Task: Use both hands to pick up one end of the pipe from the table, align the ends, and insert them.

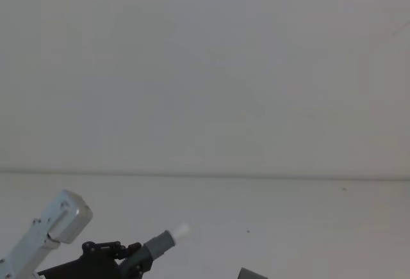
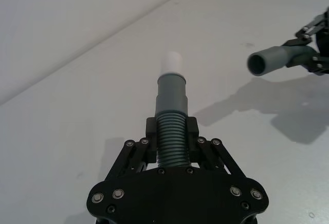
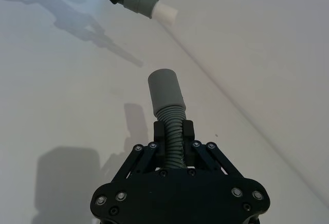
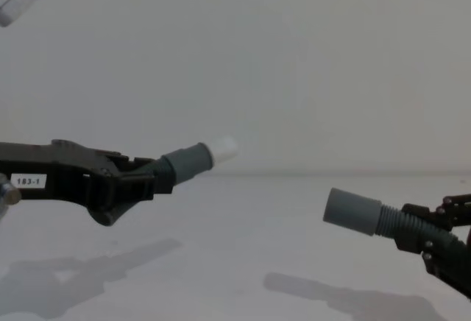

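Note:
My left gripper is shut on the ribbed body of the pipe, just behind the cuff with the white tip. In the chest view this gripper holds that end up at the left, tip pointing right and slightly upward. My right gripper is shut on the ribbed hose behind the plain open cuff. Seen from the chest, it holds that cuff lower, at the right. Both ends hang above the table, facing each other with a clear gap between them.
The white table runs back to a pale grey wall. Shadows of both arms lie on the table surface. The left arm's silver-grey link rises at the near left.

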Controlling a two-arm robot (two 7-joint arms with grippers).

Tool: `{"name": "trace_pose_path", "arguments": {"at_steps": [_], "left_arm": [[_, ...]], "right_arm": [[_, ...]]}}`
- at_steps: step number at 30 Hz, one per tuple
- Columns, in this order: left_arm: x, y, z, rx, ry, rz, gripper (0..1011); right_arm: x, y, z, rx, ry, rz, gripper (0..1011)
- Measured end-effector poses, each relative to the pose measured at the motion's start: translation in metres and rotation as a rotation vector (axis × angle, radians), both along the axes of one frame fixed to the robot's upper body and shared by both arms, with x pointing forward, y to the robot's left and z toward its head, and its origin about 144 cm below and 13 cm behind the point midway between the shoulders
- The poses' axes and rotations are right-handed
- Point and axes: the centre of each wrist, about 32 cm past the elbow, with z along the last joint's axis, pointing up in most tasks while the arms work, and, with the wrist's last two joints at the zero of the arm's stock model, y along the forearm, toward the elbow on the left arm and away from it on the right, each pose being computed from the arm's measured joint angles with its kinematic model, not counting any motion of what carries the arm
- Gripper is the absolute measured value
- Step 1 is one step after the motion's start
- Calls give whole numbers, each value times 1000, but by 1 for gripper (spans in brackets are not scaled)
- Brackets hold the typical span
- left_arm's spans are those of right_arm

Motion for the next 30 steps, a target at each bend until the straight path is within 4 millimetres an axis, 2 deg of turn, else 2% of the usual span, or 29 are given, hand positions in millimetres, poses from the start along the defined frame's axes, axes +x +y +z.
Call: {"name": "trace_pose_path", "arguments": {"at_steps": [30], "left_arm": [[8,7,6,49,15,-214,293]], "right_arm": [[7,-1,-1,-5,-18,54,174]]}}
